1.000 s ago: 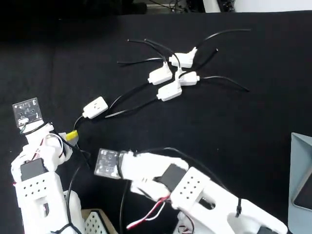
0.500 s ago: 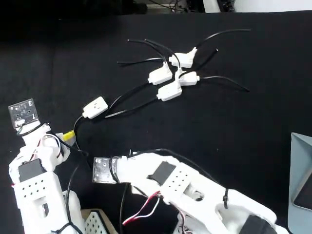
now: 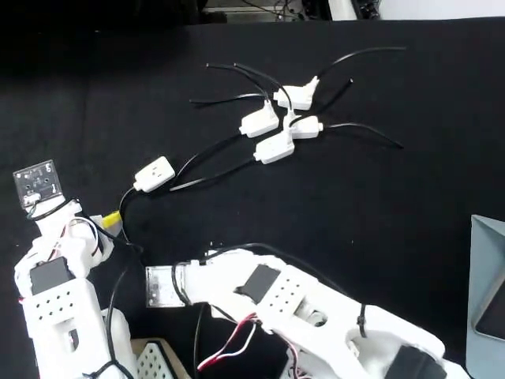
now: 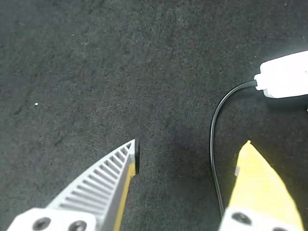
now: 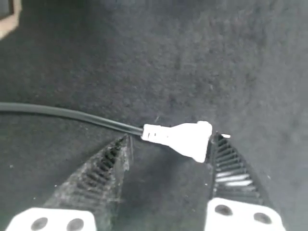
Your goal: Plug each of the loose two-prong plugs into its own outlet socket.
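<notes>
The right arm's fingers (image 5: 231, 166) are spread, with a white two-prong plug (image 5: 180, 138) lying on the tabletop (image 5: 216, 57) between them. It sits close against one fingertip, and its cable (image 5: 67, 113) trails past the other. For a good grip, centre it and close across the body, leaving the prongs free. The left arm's fingers (image 4: 108, 175) are spread too, a black lead (image 4: 214, 144) between them and a white outlet socket (image 4: 286, 79) beyond their tips.
</notes>
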